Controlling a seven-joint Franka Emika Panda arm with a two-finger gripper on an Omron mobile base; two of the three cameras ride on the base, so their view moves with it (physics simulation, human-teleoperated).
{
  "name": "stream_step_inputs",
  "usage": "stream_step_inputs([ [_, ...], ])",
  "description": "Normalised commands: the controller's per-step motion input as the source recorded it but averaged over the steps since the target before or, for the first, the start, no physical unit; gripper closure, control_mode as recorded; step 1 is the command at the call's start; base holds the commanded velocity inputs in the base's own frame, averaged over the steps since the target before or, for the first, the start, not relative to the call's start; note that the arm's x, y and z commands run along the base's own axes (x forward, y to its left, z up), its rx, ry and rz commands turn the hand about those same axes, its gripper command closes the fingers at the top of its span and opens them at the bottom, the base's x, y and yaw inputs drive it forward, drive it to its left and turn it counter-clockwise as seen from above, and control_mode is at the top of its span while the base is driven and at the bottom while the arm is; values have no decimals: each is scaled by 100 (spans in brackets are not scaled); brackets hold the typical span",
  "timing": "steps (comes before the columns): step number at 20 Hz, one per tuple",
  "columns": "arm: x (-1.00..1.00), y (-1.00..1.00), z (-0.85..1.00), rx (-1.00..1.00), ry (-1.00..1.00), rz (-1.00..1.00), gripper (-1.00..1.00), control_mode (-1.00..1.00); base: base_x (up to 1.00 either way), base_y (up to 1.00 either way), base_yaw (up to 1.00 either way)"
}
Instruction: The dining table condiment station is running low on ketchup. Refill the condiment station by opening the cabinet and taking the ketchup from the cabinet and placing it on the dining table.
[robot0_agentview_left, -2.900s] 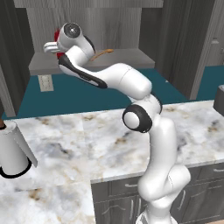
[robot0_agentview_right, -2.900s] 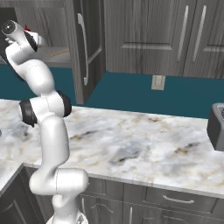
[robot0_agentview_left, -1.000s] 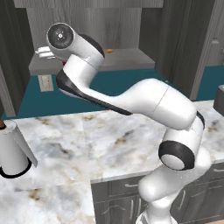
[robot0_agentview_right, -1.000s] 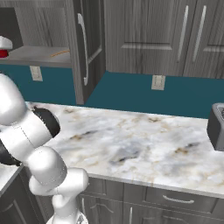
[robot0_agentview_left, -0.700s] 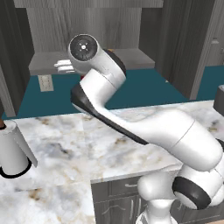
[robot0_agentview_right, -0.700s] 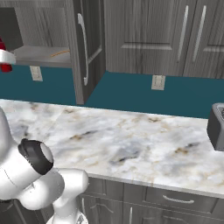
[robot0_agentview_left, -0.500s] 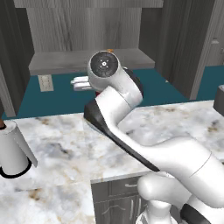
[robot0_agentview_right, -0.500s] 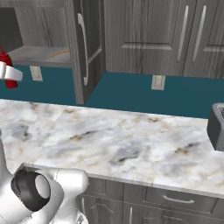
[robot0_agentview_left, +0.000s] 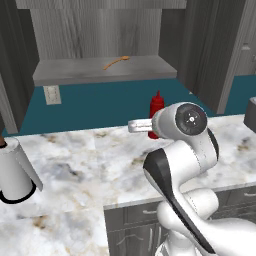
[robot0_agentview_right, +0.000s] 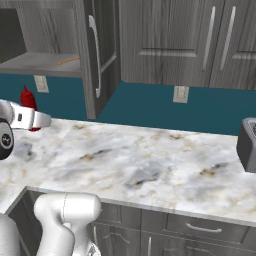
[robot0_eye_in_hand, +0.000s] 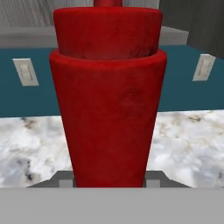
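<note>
- Carrying step, judged from now: ketchup is out of the cabinet, dining table isn't visible to me yet, so the placing is not done.
- marble counter (robot0_agentview_left: 90, 165) spans under me, biggest thing around; it has grey drawers below, so it's not the drop spot, don't set down here.
- cabinet (robot0_agentview_left: 105, 70) at 12 o'clock in left base view, door (robot0_agentview_right: 97, 55) swung open, grey shelf bare except a small orange thing, can't tell what it is.
- white paper towel roll at 9 o'clock on the counter, well apart from me, no risk.
- dark appliance (robot0_agentview_right: 247, 145) at 3 o'clock in right base view, far off.
- ketchup (robot0_eye_in_hand: 107, 100) upright, dead centre in hand view, nozzle at 12 o'clock; in left base view it sits at about 1 o'clock above the counter, in front of the teal wall.
- gripper (robot0_agentview_left: 150, 126) clamped on the ketchup body low down, bottle between my fingers; seen at 9 o'clock in right base view.
- To do it well: keep bottle vertical, keep squeeze steady, swing clear of the open door edge, turn base toward the table before lowering, release only when base of bottle is flat on the table.
</note>
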Motion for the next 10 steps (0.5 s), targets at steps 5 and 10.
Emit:
stream_step_inputs([
  [5, 0, -2, 0, 0, 0, -1, 100, -100, 0, 0, 0],
  [10, 0, 0, 0, 0, 0, 0, 100, -100, 0, 0, 0],
])
